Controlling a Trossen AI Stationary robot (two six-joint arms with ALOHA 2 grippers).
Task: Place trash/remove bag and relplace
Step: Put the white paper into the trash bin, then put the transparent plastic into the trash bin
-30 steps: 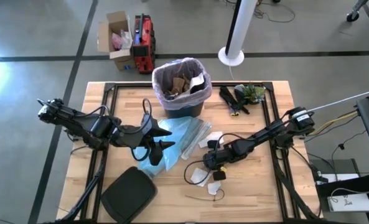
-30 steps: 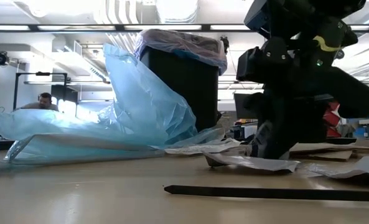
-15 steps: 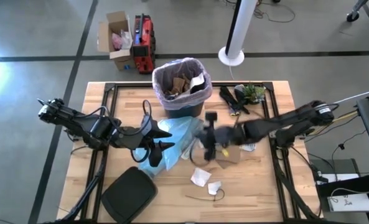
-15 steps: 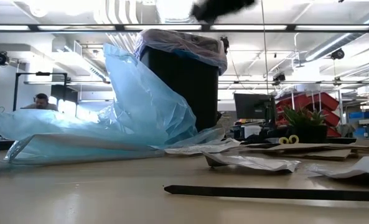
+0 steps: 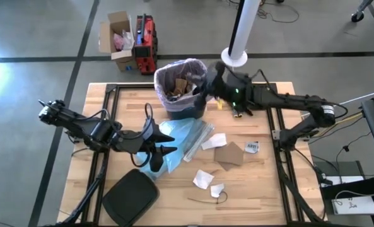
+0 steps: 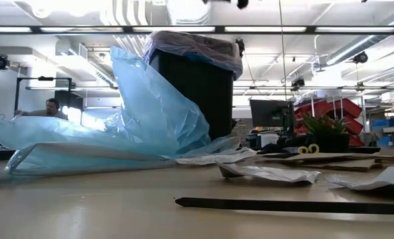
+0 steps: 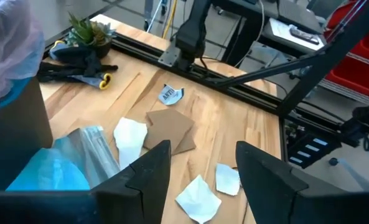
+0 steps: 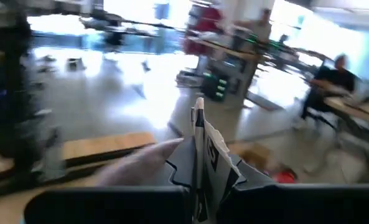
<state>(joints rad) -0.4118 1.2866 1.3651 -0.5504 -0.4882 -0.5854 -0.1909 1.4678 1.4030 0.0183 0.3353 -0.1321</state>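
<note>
Right gripper (image 5: 212, 81) has swung up from the scraps near the table's middle and now hangs just beside the bin (image 5: 185, 106), at its rim; its fingers are pressed together on a white paper scrap (image 8: 204, 144), which shows pinched upright in the right wrist view. The spot it left now shows bare paper pieces that the arm covered a second ago. Left gripper (image 5: 156, 142) has not moved: it sits in front of the bin at the light blue plastic bag (image 5: 174, 146), fingers (image 7: 148, 177) parted, and whether they pinch the bag I cannot tell.

One bin stands at the far edge of the table (image 5: 265, 189), lined with one pinkish-white bag (image 5: 187, 65) folded over its rim, brown and white trash inside. In front of the bin and to its right lie two overlapping brown paper pieces (image 5: 229, 154) and four white scraps (image 5: 213, 141), counted from above. One black lid (image 5: 130, 197) rests well in front of the bin
</note>
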